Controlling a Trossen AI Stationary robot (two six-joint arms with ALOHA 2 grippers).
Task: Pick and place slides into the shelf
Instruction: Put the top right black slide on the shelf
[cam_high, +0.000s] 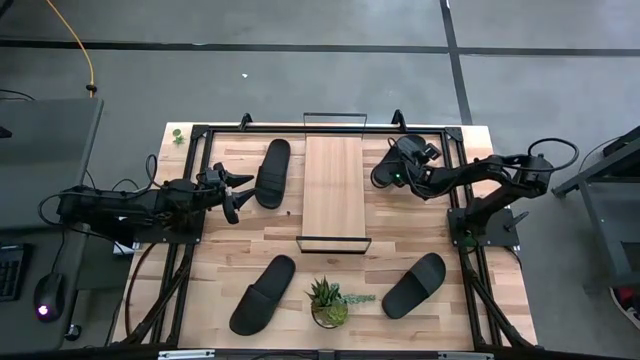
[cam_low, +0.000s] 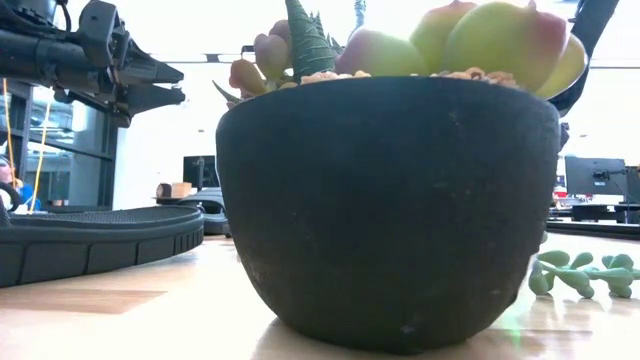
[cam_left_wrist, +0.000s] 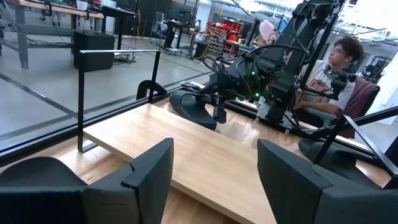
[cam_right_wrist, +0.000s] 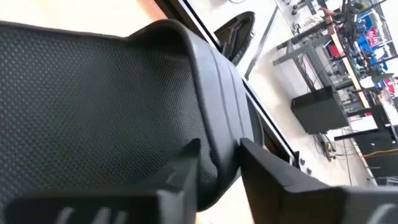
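Four black slides show in the high view. One (cam_high: 272, 172) lies left of the shelf (cam_high: 335, 185), two lie near the table's near edge (cam_high: 263, 293) (cam_high: 414, 284), and one (cam_high: 408, 158) is at the shelf's far-right side in my right gripper (cam_high: 384, 178), which is shut on it. My left gripper (cam_high: 232, 192) is open and hovers just left of the far-left slide, pointing toward the shelf. In the left wrist view its fingers (cam_left_wrist: 214, 180) frame the shelf board (cam_left_wrist: 186, 146), with that slide (cam_left_wrist: 37, 180) beside them. My right gripper pinches the slide between its two fingers (cam_right_wrist: 180, 177) on a smooth raised band (cam_right_wrist: 217, 155) beside the textured surface; strap or sole rim, I cannot tell. It holds the part farther from the shelf. Whether the slide is lifted clear does not show.
A potted succulent (cam_high: 328, 302) stands between the two near slides and fills the low view (cam_low: 390, 200). Black frame rails (cam_high: 190, 180) run along the table's left, right and far sides. A person (cam_left_wrist: 339, 59) sits beyond the table's right side.
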